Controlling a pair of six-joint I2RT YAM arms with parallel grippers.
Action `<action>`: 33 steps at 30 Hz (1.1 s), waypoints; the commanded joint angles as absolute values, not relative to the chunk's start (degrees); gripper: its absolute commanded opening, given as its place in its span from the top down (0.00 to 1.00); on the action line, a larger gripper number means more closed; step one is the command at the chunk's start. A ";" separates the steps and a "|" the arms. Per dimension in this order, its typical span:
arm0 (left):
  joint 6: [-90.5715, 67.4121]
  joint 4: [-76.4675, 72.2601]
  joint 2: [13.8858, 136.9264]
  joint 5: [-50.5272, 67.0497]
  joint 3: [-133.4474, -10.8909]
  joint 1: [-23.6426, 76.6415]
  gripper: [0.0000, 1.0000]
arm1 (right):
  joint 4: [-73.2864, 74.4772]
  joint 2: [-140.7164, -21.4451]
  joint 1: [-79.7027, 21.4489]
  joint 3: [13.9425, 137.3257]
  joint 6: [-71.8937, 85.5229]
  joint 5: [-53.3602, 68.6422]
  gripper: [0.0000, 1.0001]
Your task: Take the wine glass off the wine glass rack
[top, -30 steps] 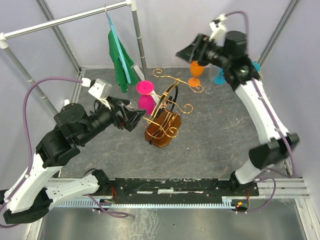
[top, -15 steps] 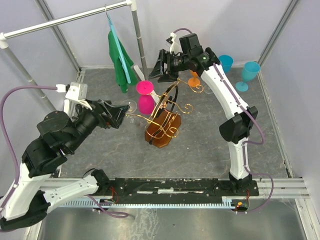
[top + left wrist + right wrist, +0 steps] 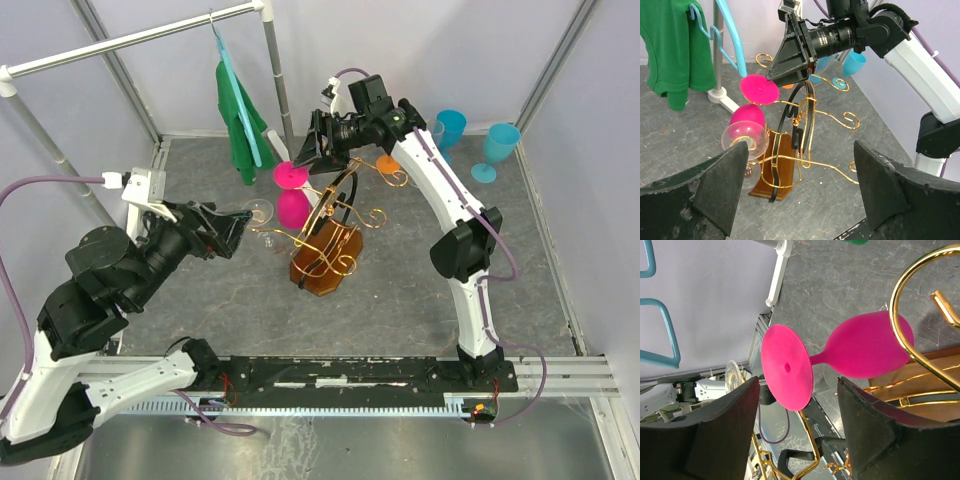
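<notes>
The wine glass rack (image 3: pixel 328 240) could be dragged or tipped if a glass is pulled upward instead of out along the gold arm it hangs from, since the foot would catch on the wire.

The right gripper (image 3: pixel 308 155) is held above the rack's left rear side with its jaws open and nothing gripped. In the right wrist view the foot and stem of the pink wine glass (image 3: pixel 291 195) are seen between the fingers, apparently untouched. If the jaws are closed on the thin foot rim alone, the glass could be twisted out of the hold or dropped against the rack. A scroll end could also be clipped by a finger.

The left gripper (image 3: pixel 243 222) is kept wide open and empty just left of the rack.

The pink wine glass is hung bowl-down on the rack's left side.

A clear wine glass (image 3: pixel 742 141) is hung at the rack's left edge, just ahead of the left gripper. It could be knocked off by a slight forward push, and its transparency makes misjudgement likely.
</notes>
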State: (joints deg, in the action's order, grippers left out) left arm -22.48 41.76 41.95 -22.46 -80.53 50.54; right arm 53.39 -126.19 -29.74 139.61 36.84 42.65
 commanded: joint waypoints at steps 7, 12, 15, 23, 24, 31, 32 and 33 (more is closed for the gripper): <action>-23.64 40.95 41.01 -24.14 -82.35 50.42 0.08 | 48.00 -125.88 -29.92 140.03 38.76 50.90 0.44; -23.68 41.09 40.48 -24.47 -82.31 50.45 0.07 | 47.05 -125.75 -29.90 139.00 39.18 53.59 0.45; -23.69 41.13 40.27 -24.59 -82.52 50.43 0.07 | 48.54 -126.30 -29.97 139.20 38.09 53.61 0.45; -23.90 40.86 40.09 -24.88 -82.53 50.44 0.07 | 53.73 -128.58 -30.64 141.91 34.97 53.33 0.49; -23.97 40.87 40.12 -24.82 -82.60 50.45 0.07 | 54.20 -129.04 -30.64 142.70 34.64 53.27 0.49; -23.95 41.10 39.96 -25.05 -82.62 50.44 0.07 | 50.22 -130.82 -30.74 142.75 37.92 53.35 0.53; -23.90 41.19 39.84 -25.14 -82.68 50.47 0.07 | 49.21 -130.85 -30.68 142.52 38.73 53.49 0.55; -23.84 41.38 39.74 -25.28 -82.75 50.45 0.07 | 48.21 -130.89 -30.67 142.48 39.29 53.51 0.58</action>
State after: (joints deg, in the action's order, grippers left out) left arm -22.48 41.93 40.34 -23.92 -80.75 50.54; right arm 52.99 -131.07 -30.39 140.46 37.30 52.40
